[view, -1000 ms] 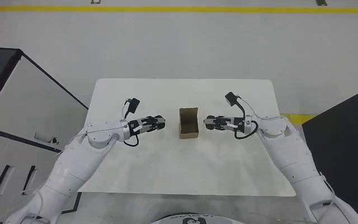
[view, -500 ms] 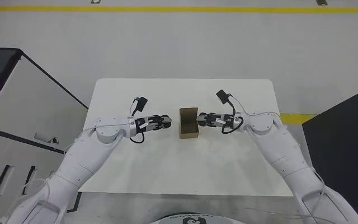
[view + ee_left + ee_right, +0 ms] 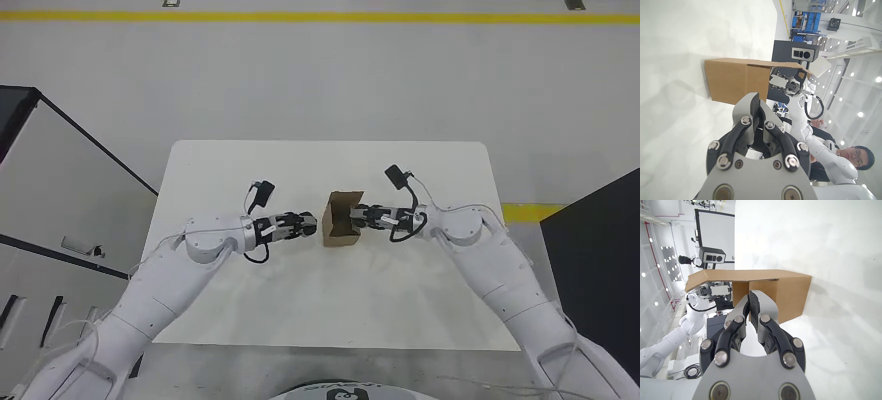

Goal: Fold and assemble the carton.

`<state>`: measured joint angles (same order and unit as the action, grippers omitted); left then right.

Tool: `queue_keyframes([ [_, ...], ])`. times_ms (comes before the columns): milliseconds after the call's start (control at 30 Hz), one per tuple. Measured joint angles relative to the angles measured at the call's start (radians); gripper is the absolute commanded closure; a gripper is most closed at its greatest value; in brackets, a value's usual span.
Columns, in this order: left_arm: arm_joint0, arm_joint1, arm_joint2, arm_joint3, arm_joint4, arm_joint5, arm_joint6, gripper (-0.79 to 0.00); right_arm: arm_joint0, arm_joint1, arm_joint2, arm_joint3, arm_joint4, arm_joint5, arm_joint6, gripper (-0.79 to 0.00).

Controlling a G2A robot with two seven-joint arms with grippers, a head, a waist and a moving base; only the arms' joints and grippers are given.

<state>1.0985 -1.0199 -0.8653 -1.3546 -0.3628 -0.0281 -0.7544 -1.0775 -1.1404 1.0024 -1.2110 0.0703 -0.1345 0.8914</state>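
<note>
The carton [image 3: 339, 222] stands near the middle of the white table [image 3: 420, 300]. It is a brown box with its top open. The flap on its 12 o'clock wall stands tall, and the end of that flap is bent over.

My left gripper [image 3: 311, 226] is at the carton's 9 o'clock, level with the box and pointing straight at that wall. Its 2 pads are pressed together with nothing between them. The tip is just beside the cardboard, but I cannot tell whether it touches.

My right gripper [image 3: 360, 214] comes in from the carton's 3 o'clock. Its 2 pads also meet at the tip, leaving no gap that I can see. In the top view the tip sits right against the upper part of that side. In the right wrist view it lies over the edge of the short upright flap there. I cannot tell whether any cardboard is pinched between the pads.

The 2 grippers face each other across the box.
</note>
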Motion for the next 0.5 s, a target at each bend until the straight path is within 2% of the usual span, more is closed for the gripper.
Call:
queue_keyframes([
  [500, -0.053, -0.040, 0.048, 0.069, 0.011, -0.034, -0.031, 0.000, 0.024, -0.016, -0.045, -0.026, -0.032, 0.035, -0.032, 0.000],
])
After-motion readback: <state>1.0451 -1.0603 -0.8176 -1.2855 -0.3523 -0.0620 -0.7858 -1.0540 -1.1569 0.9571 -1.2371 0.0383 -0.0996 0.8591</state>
